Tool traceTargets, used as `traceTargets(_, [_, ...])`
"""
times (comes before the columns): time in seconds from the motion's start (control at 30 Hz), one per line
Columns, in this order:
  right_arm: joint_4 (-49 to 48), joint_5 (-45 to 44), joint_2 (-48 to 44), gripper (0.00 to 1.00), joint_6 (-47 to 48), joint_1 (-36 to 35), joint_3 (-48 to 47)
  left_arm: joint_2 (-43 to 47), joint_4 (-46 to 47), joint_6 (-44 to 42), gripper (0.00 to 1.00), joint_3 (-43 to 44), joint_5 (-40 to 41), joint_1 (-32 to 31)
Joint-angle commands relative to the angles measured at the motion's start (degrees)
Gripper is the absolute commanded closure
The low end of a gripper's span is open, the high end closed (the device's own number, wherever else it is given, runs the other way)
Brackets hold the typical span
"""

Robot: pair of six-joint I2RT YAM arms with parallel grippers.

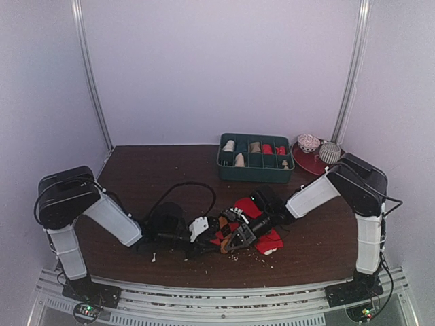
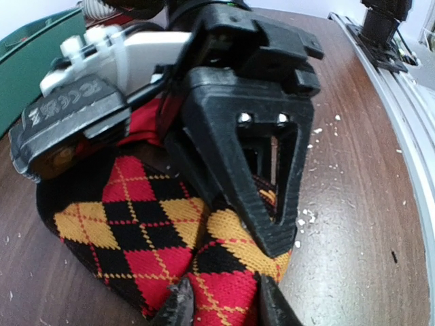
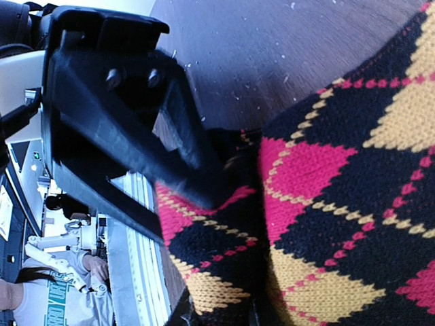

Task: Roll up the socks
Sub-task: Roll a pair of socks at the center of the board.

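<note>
Near the front of the dark table (image 1: 149, 170), the argyle sock (image 2: 136, 238) is lying against the red sock (image 1: 248, 206). The left gripper (image 2: 224, 309) is pinching an argyle fold, and the right gripper (image 3: 221, 316) is clamping the same sock.

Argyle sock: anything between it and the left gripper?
Nothing visible. The left gripper has a fold of the argyle sock between its fingertips, and the right gripper pinches the same sock close beside it.
</note>
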State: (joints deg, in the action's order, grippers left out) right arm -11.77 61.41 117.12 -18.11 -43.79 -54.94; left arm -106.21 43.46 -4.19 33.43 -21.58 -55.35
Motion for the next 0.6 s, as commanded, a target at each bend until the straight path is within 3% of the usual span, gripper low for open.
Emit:
traceTargets(0.0, [11.07,-6.48,4.57,0.91,1.12,-0.56,3.04,-2.17,-5.45,0.38,0.87,1.83,-1.44,-0.37])
traceTargets(0.07, [10.61,-6.69,3.54,0.89,1.37,-0.51,3.08,-2.11,-7.29,2.23,0.99,1.35,-0.19,-0.37])
traceTargets(0.17, [9.23,-7.08,1.40,0.83,1.41,-0.59,3.40,-1.26,-8.84,6.40,1.00,-0.49,2.92,-0.37])
traceTargets(0.37, [3.16,-11.02,-8.75,0.61,1.20,-0.73,5.72,1.70,-27.49,14.77,1.00,1.35,5.13,-0.37])
traceTargets(0.57, [-1.12,-21.84,-22.33,0.55,5.79,-3.88,10.16,4.79,-41.45,20.37,1.00,4.07,-1.47,0.85])
